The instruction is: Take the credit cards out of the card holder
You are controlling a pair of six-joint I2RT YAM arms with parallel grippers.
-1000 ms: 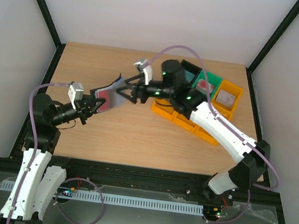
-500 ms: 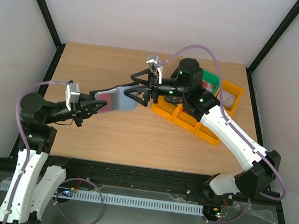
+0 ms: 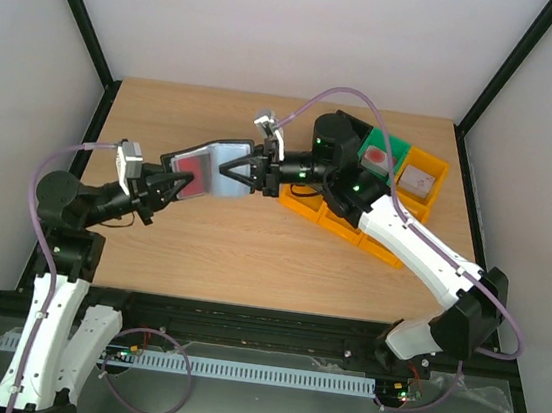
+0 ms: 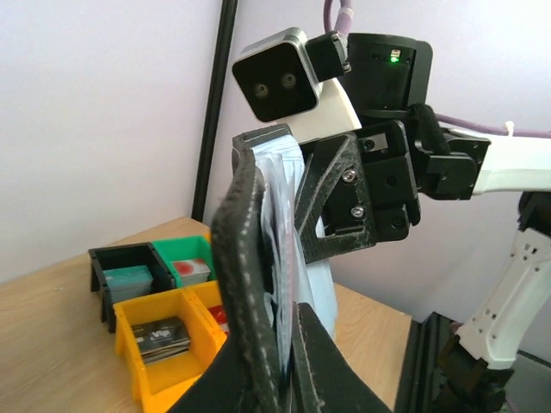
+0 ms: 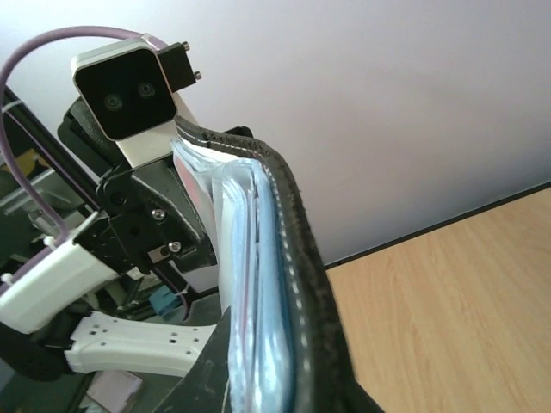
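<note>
The card holder hangs opened flat above the table's middle, held between both arms. A red credit card shows in its left half; the right half is a blue-grey face. My left gripper is shut on the holder's left end, and my right gripper is shut on its right edge. In the left wrist view the black stitched cover rises edge-on from my left gripper, pale cards packed beside it. In the right wrist view my right gripper pinches the cover and pale blue sleeves.
Yellow bins lie under the right arm, with a green bin and another yellow bin behind them. The left wrist view shows a black bin, a green bin and a yellow bin holding cards.
My right gripper opened wide, then closed on the holder's right edge. The holder rose slightly toward the back. The left gripper kept its grip.
</note>
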